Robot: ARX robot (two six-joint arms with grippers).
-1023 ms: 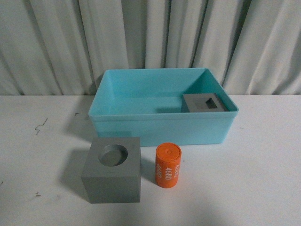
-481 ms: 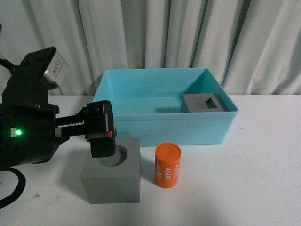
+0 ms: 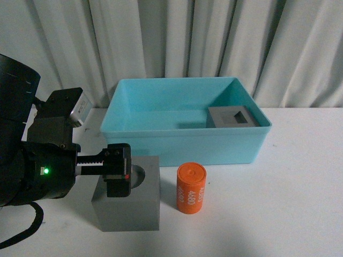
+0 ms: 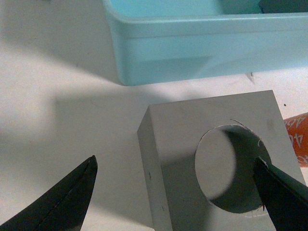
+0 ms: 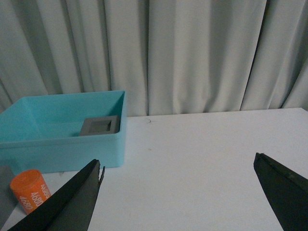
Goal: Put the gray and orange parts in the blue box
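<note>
A gray cube with a round recess (image 3: 136, 206) stands on the white table in front of the blue box (image 3: 185, 144). An orange cylinder printed "4680" (image 3: 191, 188) stands upright just right of it. A second gray cube with a rectangular recess (image 3: 231, 117) lies inside the box at its right. My left gripper (image 3: 110, 179) is open above the round-recess cube. In the left wrist view the gripper (image 4: 174, 166) straddles the cube's (image 4: 178, 139) edge, with one fingertip (image 4: 274, 192) over the recess and the other over bare table. My right gripper (image 5: 178, 161) is open and empty over bare table.
Gray curtains hang behind the table. The right wrist view shows the box (image 5: 62, 144), the cube (image 5: 100, 126) inside it and the cylinder (image 5: 30, 190) far off to one side. The box wall (image 4: 192, 48) lies just beyond the round-recess cube.
My left arm came into the front view from the left. It has since dropped lower, with its jaws over the round-recess cube. The parts and the box have not moved.
</note>
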